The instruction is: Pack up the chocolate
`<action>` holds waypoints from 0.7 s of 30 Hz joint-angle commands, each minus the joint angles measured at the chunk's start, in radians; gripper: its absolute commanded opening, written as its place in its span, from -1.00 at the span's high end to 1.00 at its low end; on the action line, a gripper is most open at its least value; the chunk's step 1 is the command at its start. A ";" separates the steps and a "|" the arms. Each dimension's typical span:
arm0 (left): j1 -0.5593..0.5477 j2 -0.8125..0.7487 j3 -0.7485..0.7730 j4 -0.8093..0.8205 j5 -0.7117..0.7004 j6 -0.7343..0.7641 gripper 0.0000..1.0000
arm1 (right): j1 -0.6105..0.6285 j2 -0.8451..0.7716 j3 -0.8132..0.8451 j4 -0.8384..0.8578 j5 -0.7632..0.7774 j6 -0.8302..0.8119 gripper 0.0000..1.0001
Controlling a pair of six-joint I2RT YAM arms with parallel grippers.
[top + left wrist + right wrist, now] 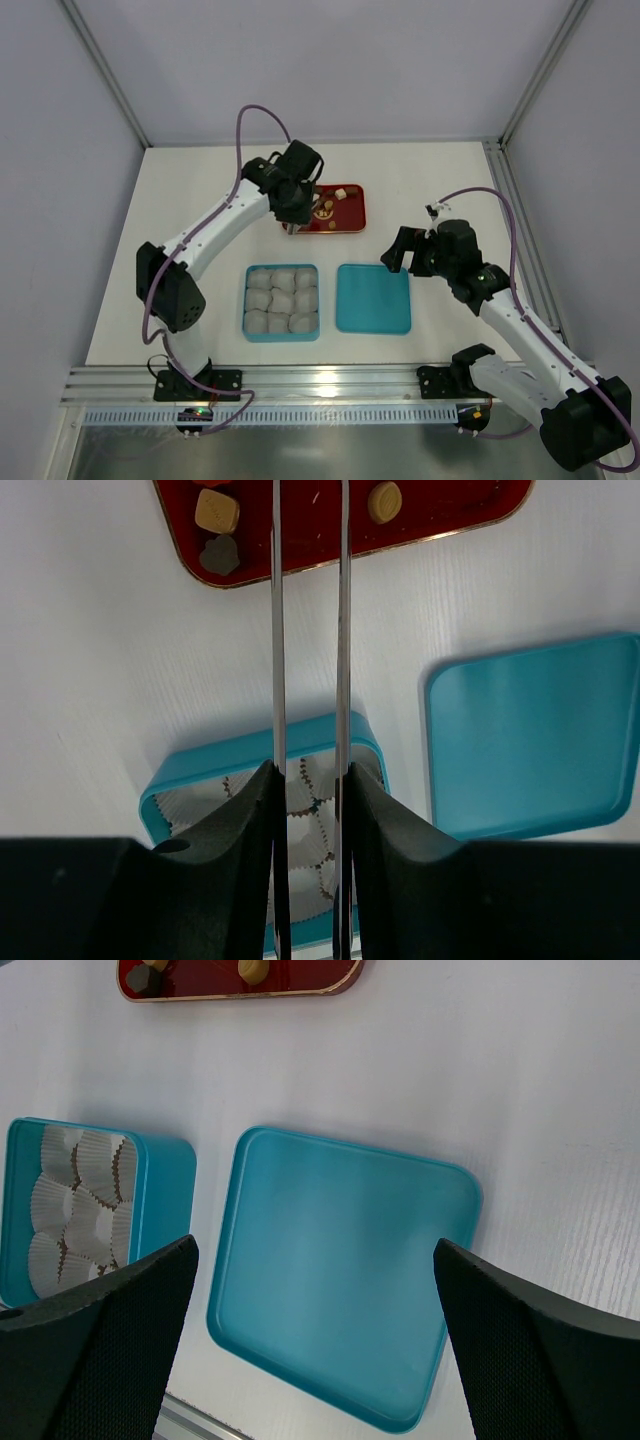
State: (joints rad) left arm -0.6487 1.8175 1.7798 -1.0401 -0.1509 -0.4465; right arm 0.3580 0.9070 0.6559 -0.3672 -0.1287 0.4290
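Small chocolate pieces lie on the red tray (440,510): a tan square (217,510), a dark one (220,553) and a tan round one (384,500). From above the chocolate (322,211) shows beside my left gripper (293,205). That gripper (308,775) is shut on metal tweezers (277,630). Their two blades run to the tray, slightly apart, and the tips are out of the wrist view. I cannot tell whether they hold a piece. My right gripper (315,1248) hangs open over the teal lid (340,1260), holding nothing.
A teal box (247,300) lined with white paper cups (283,298) sits near the front, with the teal lid (373,298) lying flat to its right. The red tray (345,222) lies behind them. Frame posts and walls enclose the white table.
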 commanded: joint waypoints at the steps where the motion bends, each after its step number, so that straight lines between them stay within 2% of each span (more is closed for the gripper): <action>1: -0.006 -0.127 0.004 -0.020 0.019 -0.021 0.57 | 0.004 -0.013 0.001 0.031 0.014 0.004 -0.99; 21: -0.035 -0.570 -0.333 -0.161 0.037 -0.144 0.56 | 0.004 0.006 0.010 0.028 0.014 0.011 -1.00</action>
State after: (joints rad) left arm -0.6762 1.3281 1.4834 -1.1591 -0.1200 -0.5480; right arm 0.3580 0.9104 0.6559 -0.3672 -0.1291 0.4294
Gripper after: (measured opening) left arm 0.317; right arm 0.996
